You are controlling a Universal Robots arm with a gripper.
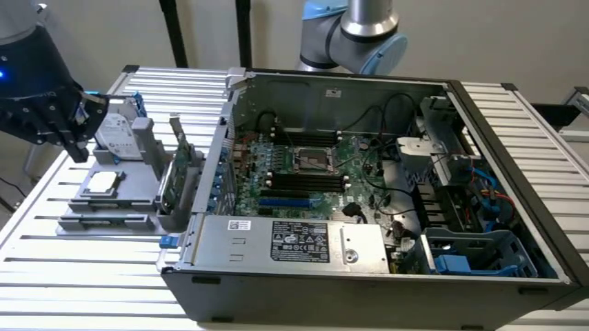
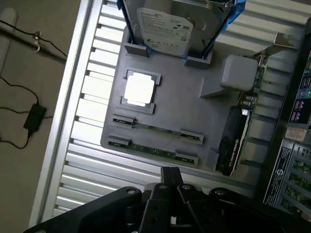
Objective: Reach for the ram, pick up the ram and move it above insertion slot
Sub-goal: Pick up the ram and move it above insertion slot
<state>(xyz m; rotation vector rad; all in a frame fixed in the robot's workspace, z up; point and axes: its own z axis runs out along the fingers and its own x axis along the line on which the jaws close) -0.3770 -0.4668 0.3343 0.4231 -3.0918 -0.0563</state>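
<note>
The gripper (image 1: 66, 138) (image 2: 171, 182), black and mounted on the arm, hangs above the grey fixture tray (image 2: 194, 104), off the tray's hard-drive end toward the exterior view's left; its pincer is pressed together. It is well apart from the ram.

One ram stick (image 2: 156, 127), thin and green, stands on its long edge between two clips along the tray's edge farthest from the hard drive; a second ram stick (image 2: 151, 149) stands parallel just beside it, nearer that outer edge.

The silver hard drive (image 2: 177, 22) stands in blue-edged brackets at the tray's opposite end; a processor chip (image 2: 140, 90) sits in a square recess between the hard drive and the ram sticks. An expansion card (image 2: 238, 138) stands on edge along the tray's side that faces the open computer case (image 1: 368, 269); the case lies just beside the tray, at the exterior view's right. The tray rests on a slatted metal table (image 1: 92, 283).
</note>
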